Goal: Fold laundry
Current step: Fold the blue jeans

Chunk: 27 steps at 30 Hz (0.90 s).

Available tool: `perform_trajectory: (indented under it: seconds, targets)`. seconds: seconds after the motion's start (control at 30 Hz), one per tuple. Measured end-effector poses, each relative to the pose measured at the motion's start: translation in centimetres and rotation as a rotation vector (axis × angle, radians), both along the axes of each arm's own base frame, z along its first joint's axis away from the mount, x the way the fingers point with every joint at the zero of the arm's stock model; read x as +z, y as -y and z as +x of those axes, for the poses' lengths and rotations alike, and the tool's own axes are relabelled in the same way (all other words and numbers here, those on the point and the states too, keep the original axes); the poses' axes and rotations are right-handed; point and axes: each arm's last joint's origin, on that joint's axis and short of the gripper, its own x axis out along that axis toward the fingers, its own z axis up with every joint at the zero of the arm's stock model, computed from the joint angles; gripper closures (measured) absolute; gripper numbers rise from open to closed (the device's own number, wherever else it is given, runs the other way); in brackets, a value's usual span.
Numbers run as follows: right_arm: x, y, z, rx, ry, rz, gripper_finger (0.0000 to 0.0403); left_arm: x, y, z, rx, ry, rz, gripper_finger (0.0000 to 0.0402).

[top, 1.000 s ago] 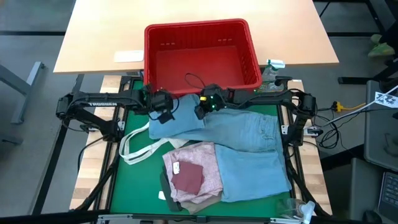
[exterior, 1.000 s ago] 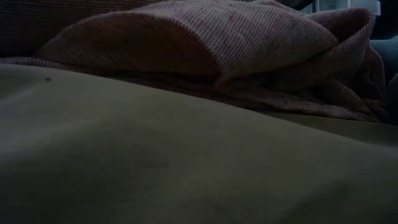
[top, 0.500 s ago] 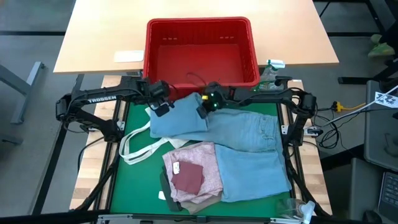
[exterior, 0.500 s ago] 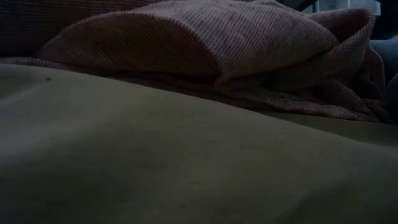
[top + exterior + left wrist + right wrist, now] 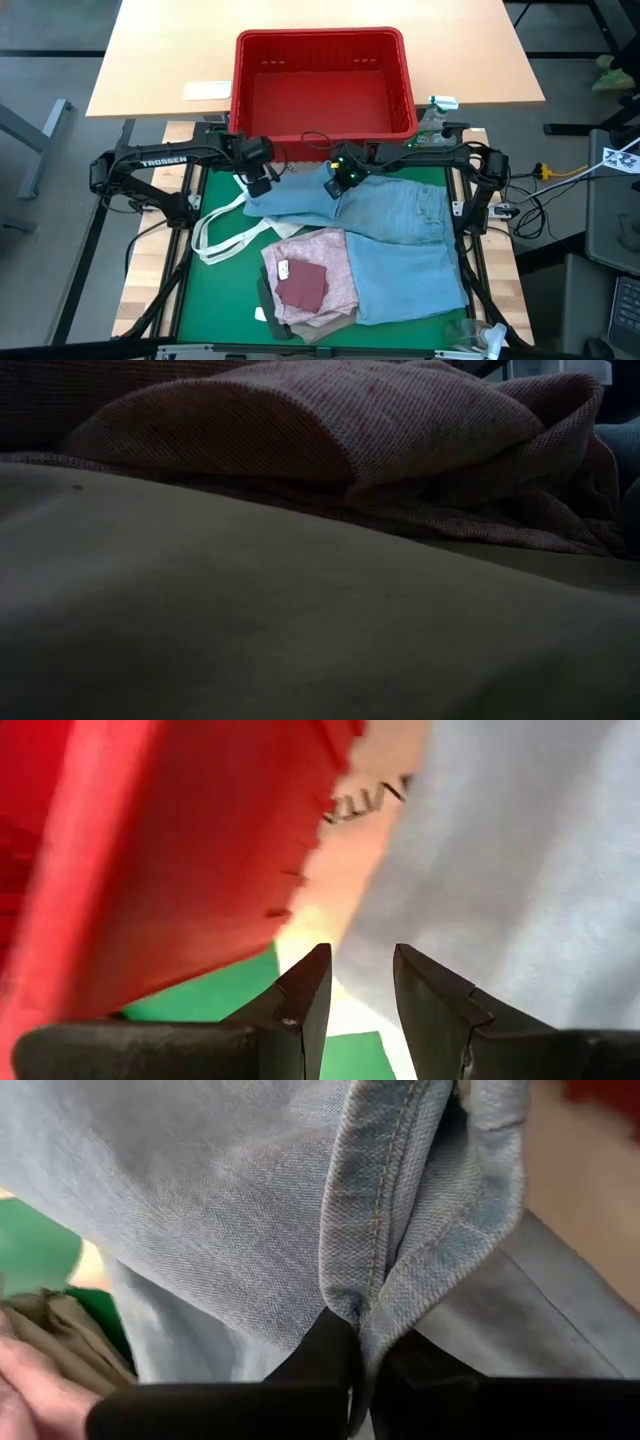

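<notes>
From above, the jeans (image 5: 385, 235) sprawl over the green counter (image 5: 215, 290) before the red basket (image 5: 325, 85). Only its wrist view shows the right gripper (image 5: 362, 1342) pinching a denim seam; the left gripper (image 5: 358, 982) hangs with jaws spread, holding nothing.

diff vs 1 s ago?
The left gripper, open and holding nothing, has barely moved, still near the jeans' left edge by the basket. The right gripper stays shut on a jeans fold and has shifted slightly right and toward the table's near edge, dragging it along. The pink top, tote and basket are unchanged.
</notes>
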Motion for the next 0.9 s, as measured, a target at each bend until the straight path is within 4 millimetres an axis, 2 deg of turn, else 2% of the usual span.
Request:
perform_trajectory:
  seconds: [0.3,0.5,0.67,0.9]
  targets:
    - [0.0,0.2,-0.1,-0.062,-0.026,-0.064,0.0388,-0.2,1.9,0.5,-0.142,0.06,-0.25,0.0296]
    - [0.0,0.2,-0.1,-0.058,-0.025,-0.063,0.0385,-0.1,3.7,1.1,-0.232,0.08,-0.28,0.0296]
    - [0.0,0.2,-0.1,-0.056,-0.025,-0.059,0.0351,-0.1,4.7,1.3,-0.268,0.075,-0.279,0.0296]
    - [-0.2,0.1,-0.3,-0.058,-0.046,-0.052,0.0278,-0.1,5.0,1.3,-0.281,0.073,-0.278,0.0296]
